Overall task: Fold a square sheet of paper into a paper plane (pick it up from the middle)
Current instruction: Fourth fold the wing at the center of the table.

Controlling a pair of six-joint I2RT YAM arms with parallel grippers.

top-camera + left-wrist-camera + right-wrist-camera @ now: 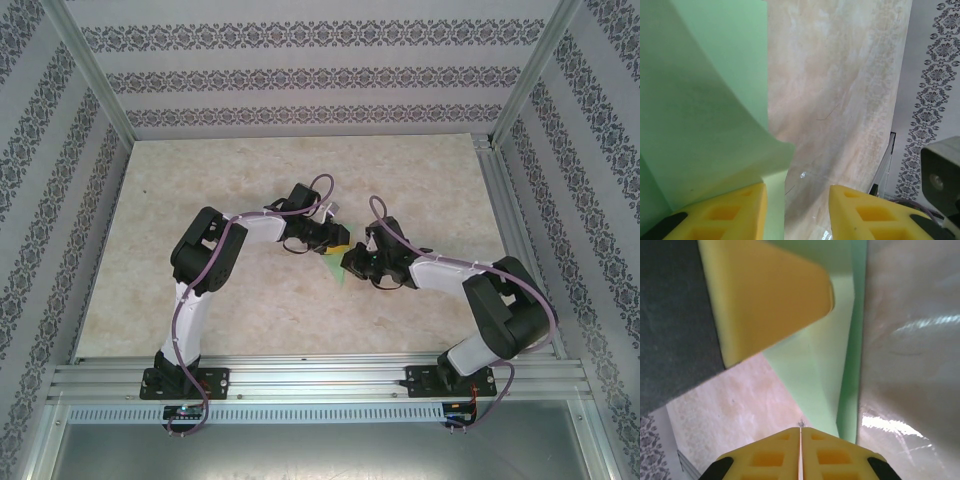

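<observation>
The paper plane [825, 380] looks part folded; left gripper [797, 194] fingers are apart; right gripper [800, 434] fingers are together; press the fold slowly and flat.

A: The paper [705, 100]?
B: Pale green; the fingers [870, 210], yellow.
A: And the table [300, 170]?
B: Beige marbling; walls [300, 75] white, banded with dark floral stripes; arms [205, 250] black and white; cables [180, 335] purple.

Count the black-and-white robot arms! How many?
2. The left black-and-white robot arm bends in from the bottom left, the right black-and-white robot arm from the bottom right; both reach the light-green sheet of paper mid-table. None seems hidden.
</observation>
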